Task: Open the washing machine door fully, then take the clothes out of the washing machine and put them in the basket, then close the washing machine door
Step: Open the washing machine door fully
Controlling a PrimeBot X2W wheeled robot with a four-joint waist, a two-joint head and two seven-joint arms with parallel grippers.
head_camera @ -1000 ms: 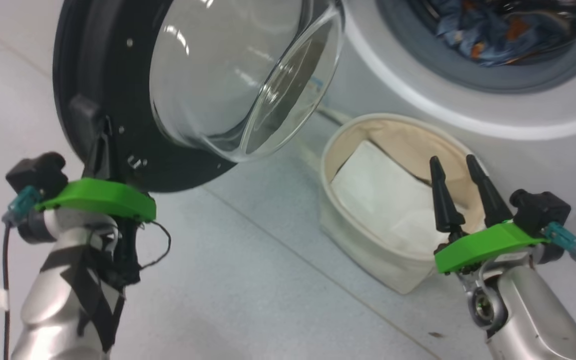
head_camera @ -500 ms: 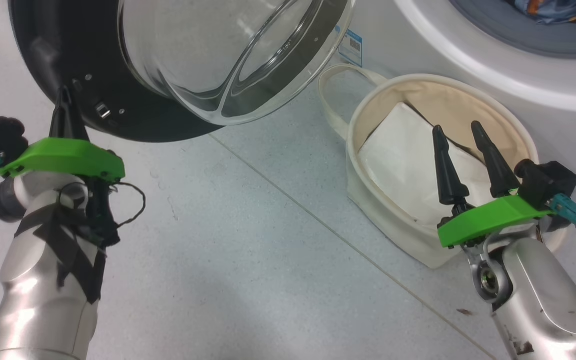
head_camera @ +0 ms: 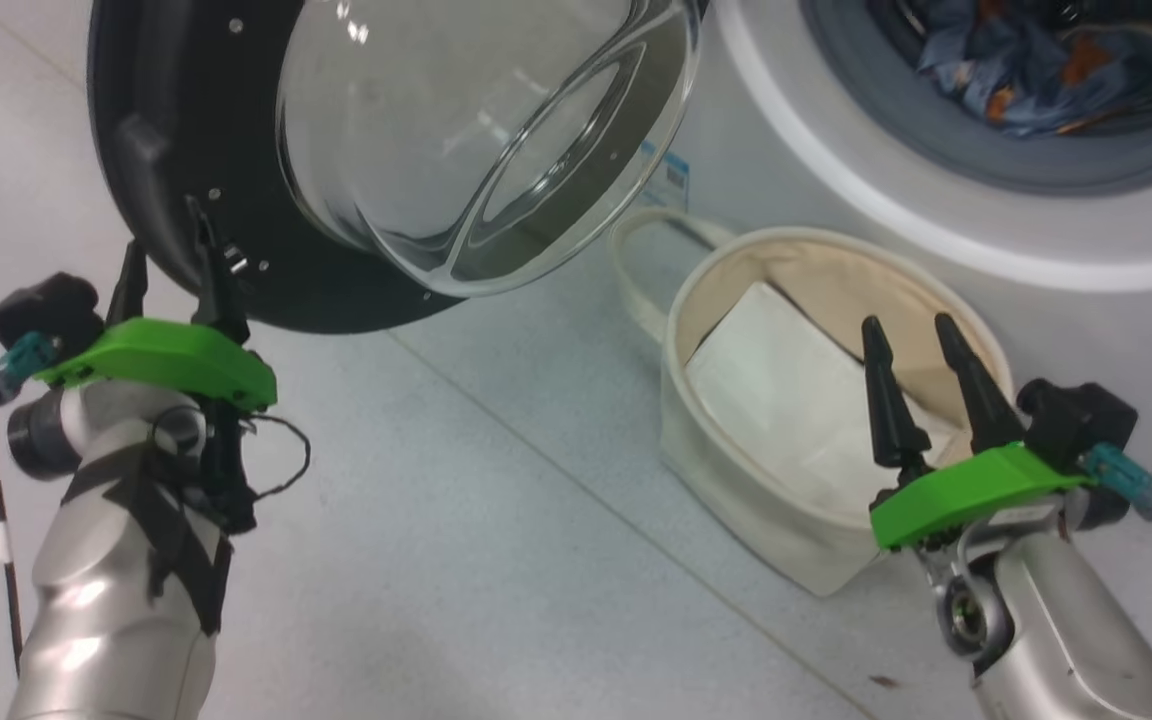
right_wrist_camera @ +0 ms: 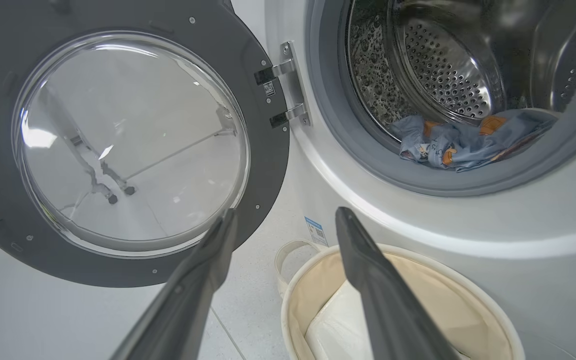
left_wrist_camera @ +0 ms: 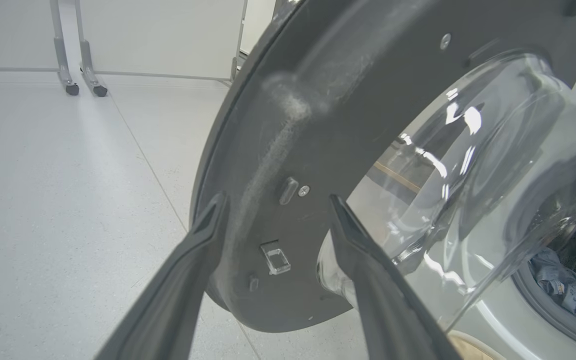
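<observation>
The washing machine door [head_camera: 166, 120] hangs open at the upper left, its black rim around the clear glass dome. My left gripper [head_camera: 168, 225] is open just below it, fingers pointing up at the rim's inner face near the latch; in the left wrist view the door [left_wrist_camera: 318, 125] stands right behind the spread fingers. The blue bear-print clothes [head_camera: 1016, 70] lie in the drum of the washing machine [head_camera: 936, 240]. In front of it stands the cream basket [head_camera: 836, 540], and my right gripper [head_camera: 906, 322] hovers open and empty above it. The right wrist view shows the clothes [right_wrist_camera: 458, 142] behind the grey gasket.
A plain white sheet [head_camera: 776, 400] lies folded in the basket. The door's metal hinge [right_wrist_camera: 288, 90] joins it to the washer's left side, and a blue label [right_wrist_camera: 315, 230] sits low on the front. Castor legs of a stand [left_wrist_camera: 83, 85] are far off on the pale floor.
The head view dipped and swung back, so the picture shifted. My left gripper's two fingers now show spread apart at the door's rim. The right gripper keeps its pose over the basket.
</observation>
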